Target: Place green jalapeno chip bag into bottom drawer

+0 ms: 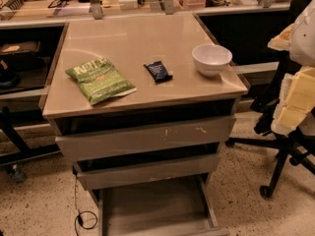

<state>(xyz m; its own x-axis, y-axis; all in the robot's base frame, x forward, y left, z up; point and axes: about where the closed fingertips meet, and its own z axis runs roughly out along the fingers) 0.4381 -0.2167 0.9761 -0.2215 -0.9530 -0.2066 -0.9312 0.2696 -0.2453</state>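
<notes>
Green target: green jalapeno chip bag (101, 80) lies flat on the near-left part of the cabinet top (147, 38), touching nothing else.
Gripper: gripper (298, 100) hangs at the right edge of view, off the cabinet; it is open.
Bearing: bag lies well left of the gripper; long axis runs far-left to near-right.
Drawer: bottom drawer (152, 200) stands pulled out, nearer and lower than the bag.
Obstructions: dark blue packet (158, 71) and white bowl (211, 59) sit between.
Room: speckled floor; office chair (283, 156) right.

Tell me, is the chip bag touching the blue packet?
Apart: the camera view shows bare tabletop between chip bag and packet. End effector is at the right edge of view.
</notes>
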